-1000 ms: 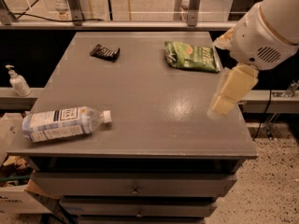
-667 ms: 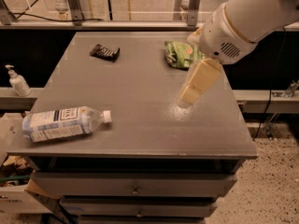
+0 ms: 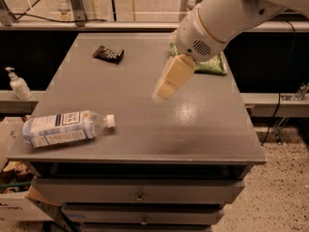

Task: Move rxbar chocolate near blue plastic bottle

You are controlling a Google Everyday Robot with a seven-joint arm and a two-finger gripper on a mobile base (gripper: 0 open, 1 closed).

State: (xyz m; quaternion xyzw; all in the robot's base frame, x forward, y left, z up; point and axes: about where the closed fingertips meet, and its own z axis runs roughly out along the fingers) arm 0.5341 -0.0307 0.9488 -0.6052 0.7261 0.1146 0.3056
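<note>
The rxbar chocolate (image 3: 108, 54) is a small dark bar lying at the far left of the grey table (image 3: 193, 129). The blue plastic bottle (image 3: 65, 127) lies on its side at the table's near left corner, white cap pointing right. My gripper (image 3: 164, 92) hangs above the middle of the table, right of and nearer than the bar, well apart from both. It holds nothing.
A green chip bag (image 3: 212, 64) lies at the far right, partly behind my arm. A white pump bottle (image 3: 18, 84) stands on a ledge left of the table. Drawers are below the table's front edge.
My arm and gripper have swung left, from over the table's right side to over its middle. The bar, bottle and chip bag have not moved.
</note>
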